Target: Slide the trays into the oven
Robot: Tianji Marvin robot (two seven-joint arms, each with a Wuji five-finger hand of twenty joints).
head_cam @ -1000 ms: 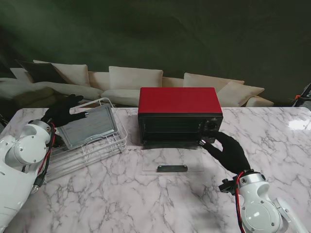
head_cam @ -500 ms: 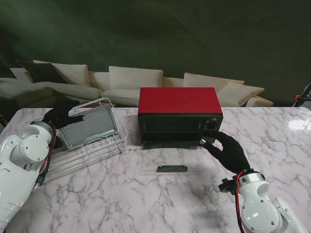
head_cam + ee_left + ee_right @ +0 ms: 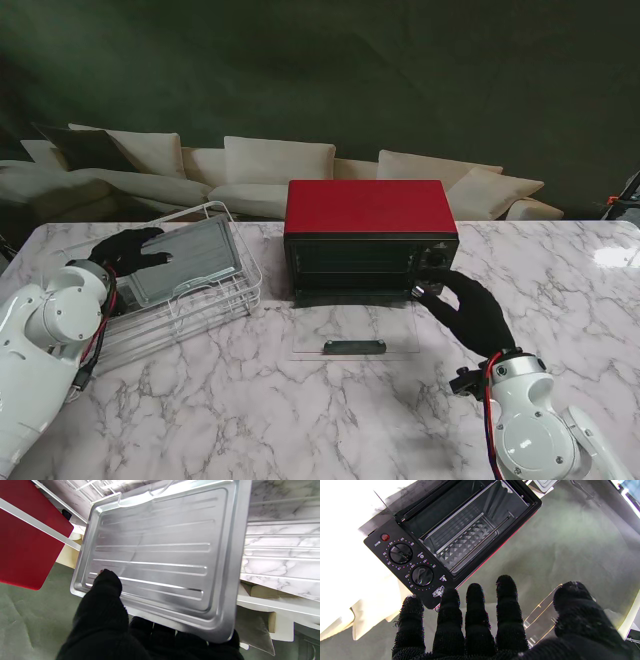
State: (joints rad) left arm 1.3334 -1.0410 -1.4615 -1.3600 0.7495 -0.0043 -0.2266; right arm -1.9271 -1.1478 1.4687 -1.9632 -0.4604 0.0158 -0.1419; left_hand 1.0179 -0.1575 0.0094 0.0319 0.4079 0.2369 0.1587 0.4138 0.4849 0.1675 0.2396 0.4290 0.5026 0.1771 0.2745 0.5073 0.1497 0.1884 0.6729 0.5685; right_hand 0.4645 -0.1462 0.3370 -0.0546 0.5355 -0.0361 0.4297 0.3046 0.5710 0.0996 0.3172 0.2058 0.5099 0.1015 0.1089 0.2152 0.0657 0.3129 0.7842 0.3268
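A silver ribbed tray (image 3: pixel 188 258) lies tilted on top of a white wire rack (image 3: pixel 205 300) at my left. My left hand (image 3: pixel 125 250) is closing around the tray's left edge. In the left wrist view the thumb (image 3: pixel 107 585) is over the tray (image 3: pixel 162 555) and the fingers (image 3: pixel 180 640) curl under its rim. The red oven (image 3: pixel 365 215) stands in the middle, its glass door (image 3: pixel 355 325) folded down flat on the table. My right hand (image 3: pixel 468 310) hovers open by the oven's front right corner. The right wrist view shows spread fingers (image 3: pixel 475 610) short of the knob panel (image 3: pixel 410 562) and the open cavity (image 3: pixel 470 530).
The marble table (image 3: pixel 250 410) carries the rack, the oven and the lowered door with its dark handle (image 3: pixel 354 347). A cream sofa (image 3: pixel 280 170) runs behind the table's far edge. The red oven side (image 3: pixel 27 542) shows beyond the tray in the left wrist view.
My left hand has come down at the tray's left edge, closing on it. The right hand and the oven door have not moved.
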